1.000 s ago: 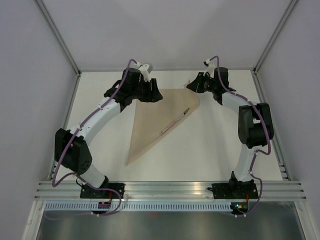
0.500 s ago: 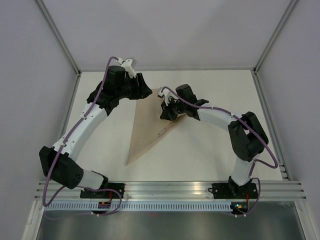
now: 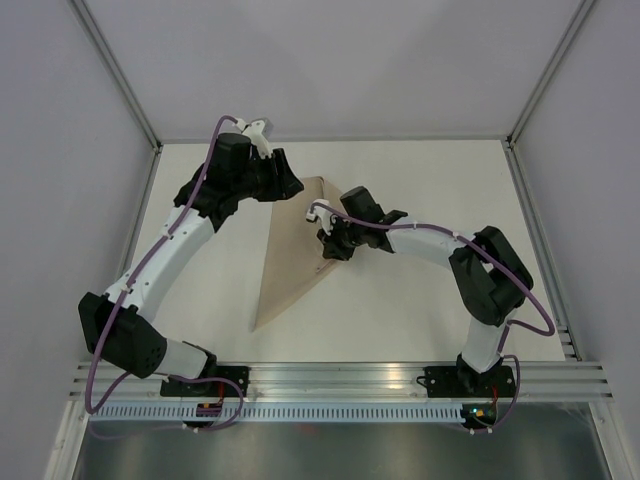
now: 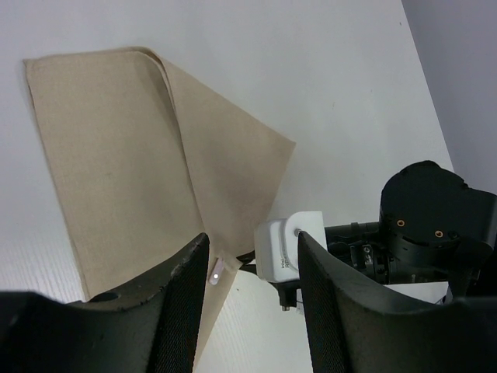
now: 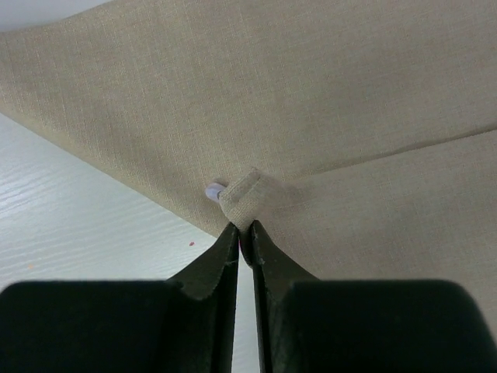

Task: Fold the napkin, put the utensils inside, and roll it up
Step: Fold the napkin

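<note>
Beige napkin [image 3: 288, 262]: folded into a long triangle, it lies flat on the white table [image 3: 420, 300], broad end far from the arm bases and narrow point towards them.
Layers: from the left wrist, the napkin [image 4: 116, 155] shows two layers, with a fold line running down to its right edge.
Utensil [image 5: 212, 189]: only a pale rounded tip shows, poking out from under the cloth at the napkin's right edge. The rest is hidden, and the same tip [image 4: 216, 273] is visible from the left wrist.
Right gripper [image 3: 328, 248]: down on the napkin's right edge about halfway along. The fingers [image 5: 221, 260] are drawn almost together and pinch a small raised tuck of the napkin [image 5: 326, 93], just beside the utensil tip.
Left gripper [image 3: 290, 183]: at the napkin's far left corner. Its fingers [image 4: 182, 303] are spread apart with nothing between them, and it stands above the cloth.
Between the arms: a white block [image 4: 286, 249] on the right wrist shows through the gap between the left fingers.
Setting: grey walls on three sides, with a metal rail [image 3: 340, 372] along the near edge carrying both bases.
</note>
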Available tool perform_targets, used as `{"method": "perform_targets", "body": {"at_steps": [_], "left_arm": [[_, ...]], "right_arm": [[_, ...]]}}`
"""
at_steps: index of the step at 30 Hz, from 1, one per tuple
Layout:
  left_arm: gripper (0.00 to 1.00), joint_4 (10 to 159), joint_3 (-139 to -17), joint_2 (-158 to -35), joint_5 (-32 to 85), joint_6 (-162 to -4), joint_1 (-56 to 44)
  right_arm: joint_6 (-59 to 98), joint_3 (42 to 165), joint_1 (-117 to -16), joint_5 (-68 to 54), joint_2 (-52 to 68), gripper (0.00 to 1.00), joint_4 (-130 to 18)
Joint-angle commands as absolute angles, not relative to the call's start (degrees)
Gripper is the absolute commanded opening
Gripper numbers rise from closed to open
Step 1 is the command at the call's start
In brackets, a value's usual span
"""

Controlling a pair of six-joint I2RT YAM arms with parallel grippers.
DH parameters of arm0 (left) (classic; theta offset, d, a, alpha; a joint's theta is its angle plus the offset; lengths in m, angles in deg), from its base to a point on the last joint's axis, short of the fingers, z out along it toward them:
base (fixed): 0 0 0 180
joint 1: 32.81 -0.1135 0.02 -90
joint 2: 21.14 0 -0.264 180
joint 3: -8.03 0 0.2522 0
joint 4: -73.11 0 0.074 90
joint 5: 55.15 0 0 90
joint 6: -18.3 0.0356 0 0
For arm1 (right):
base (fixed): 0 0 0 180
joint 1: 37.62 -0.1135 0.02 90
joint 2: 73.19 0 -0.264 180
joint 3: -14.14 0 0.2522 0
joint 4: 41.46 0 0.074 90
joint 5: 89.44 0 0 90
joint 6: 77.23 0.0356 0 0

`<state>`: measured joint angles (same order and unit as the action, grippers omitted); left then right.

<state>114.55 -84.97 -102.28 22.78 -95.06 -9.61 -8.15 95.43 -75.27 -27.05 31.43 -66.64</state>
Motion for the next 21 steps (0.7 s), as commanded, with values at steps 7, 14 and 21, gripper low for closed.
{"method": "perform_targets", "body": {"at_steps": [7,14,21], "left_arm": [[0.55,115.7,-82.2,-101.5,21.9,-97.7,-10.0],[0.56,115.5,-82.6,-101.6,21.7,-97.8,-10.0],[0.59,118.2,-86.1,-99.6,26.2,-100.2,-14.0]], "right_arm": [[-9.5,96.3,-77.4,-26.8,32.0,0.30,-65.1],[-8.8,97.8,-78.0,-27.3,32.5,0.39,-66.3],[-9.9,95.3,-82.0,-23.0,26.4,0.41,-65.4]]}}
